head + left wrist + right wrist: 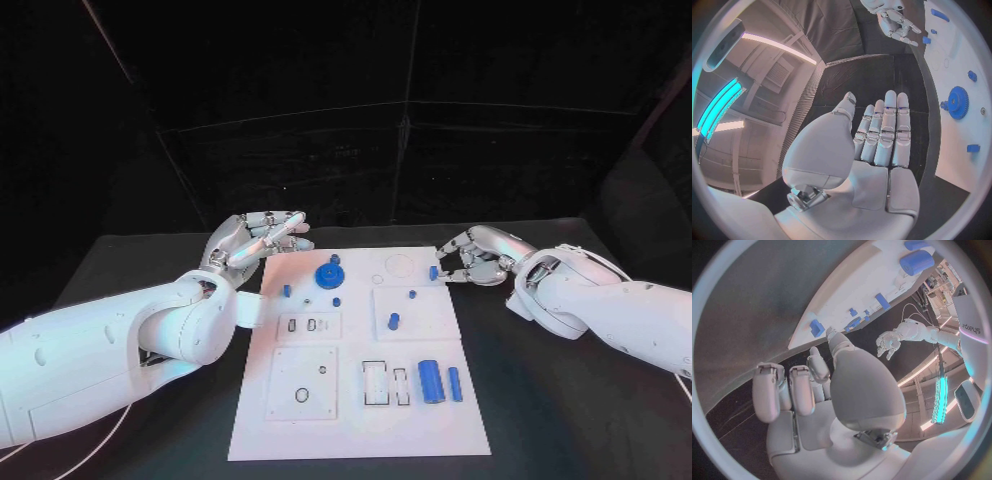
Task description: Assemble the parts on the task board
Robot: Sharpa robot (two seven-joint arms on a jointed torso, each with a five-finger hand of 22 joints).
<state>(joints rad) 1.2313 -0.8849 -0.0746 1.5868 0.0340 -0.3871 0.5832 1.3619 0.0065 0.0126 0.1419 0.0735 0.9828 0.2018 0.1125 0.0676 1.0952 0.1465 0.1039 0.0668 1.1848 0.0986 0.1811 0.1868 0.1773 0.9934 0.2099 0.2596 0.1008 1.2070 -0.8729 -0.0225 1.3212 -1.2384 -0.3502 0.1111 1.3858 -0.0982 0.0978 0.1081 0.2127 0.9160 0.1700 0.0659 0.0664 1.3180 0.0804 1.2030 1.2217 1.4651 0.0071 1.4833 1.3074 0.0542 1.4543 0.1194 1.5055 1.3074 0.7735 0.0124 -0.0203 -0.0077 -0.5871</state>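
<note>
The white task board (361, 425) lies in the middle of the table. A blue gear (330, 272) sits near its far left; the left wrist view shows the gear (957, 102) too. Small blue pegs (394, 321) dot the middle, and one peg (433, 272) stands at the far right edge. Two blue cylinders (430, 380) lie near the right side. My left hand (264, 238) hovers off the board's far left corner, fingers straight (879, 135), holding nothing. My right hand (473, 258) sits just right of the edge peg (817, 328), fingers loosely bent (811, 390), nothing in them.
The black table (577, 420) surrounds the board, with bare room to the right and at the far side. Empty recesses (382, 385) and a ring outline (302, 395) mark the board's near half. A white cable (87, 432) runs by my left arm.
</note>
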